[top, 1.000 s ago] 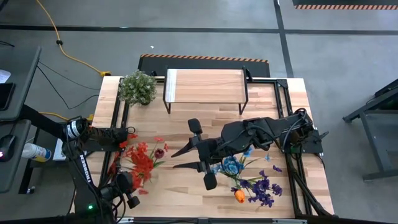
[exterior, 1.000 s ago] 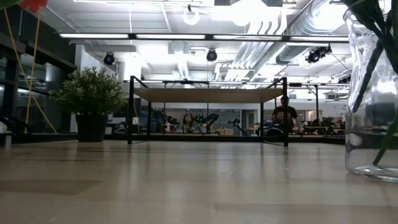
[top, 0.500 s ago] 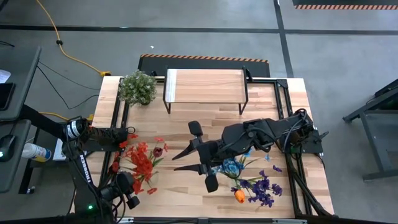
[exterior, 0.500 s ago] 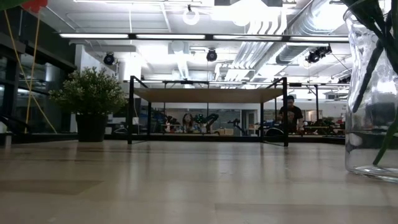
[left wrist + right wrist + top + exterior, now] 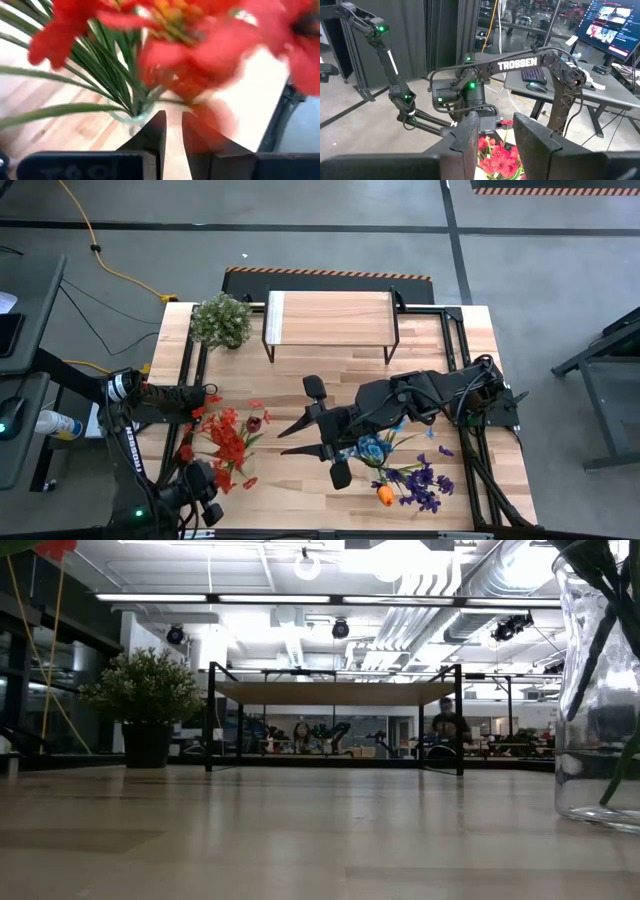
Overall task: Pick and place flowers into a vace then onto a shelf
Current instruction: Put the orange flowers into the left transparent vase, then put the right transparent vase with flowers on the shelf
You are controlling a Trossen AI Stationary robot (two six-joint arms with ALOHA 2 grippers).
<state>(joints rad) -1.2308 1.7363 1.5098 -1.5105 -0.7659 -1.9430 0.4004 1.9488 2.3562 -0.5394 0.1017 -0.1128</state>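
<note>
At the near edge of the surface (image 5: pixel 300 490), on its left side, the left hand (image 5: pixel 205 498) is seen beside a bunch of red flowers (image 5: pixel 228 438); in its wrist view the two fingers (image 5: pixel 156 135) stand narrowly apart just before the red blooms and green stems, which go down into a clear glass vase (image 5: pixel 131 116) — nothing is seen gripped between them. Near the middle of the surface the right hand (image 5: pixel 312 428) is held out toward the left side, its fingers (image 5: pixel 470 137) set moderately apart and holding nothing. Under and just beside the right arm, on the near right, blue, purple and orange flowers (image 5: pixel 405 475) are gathered; in the low view their stems are seen inside a clear glass vessel (image 5: pixel 598 700). Farther back, the shelf (image 5: pixel 330 318) stands near the far edge with its plank top bare, and a bushy potted plant (image 5: pixel 222 320) stands just to its left. Beyond the surface, in the room behind — a person (image 5: pixel 445 725) is seen.
</note>
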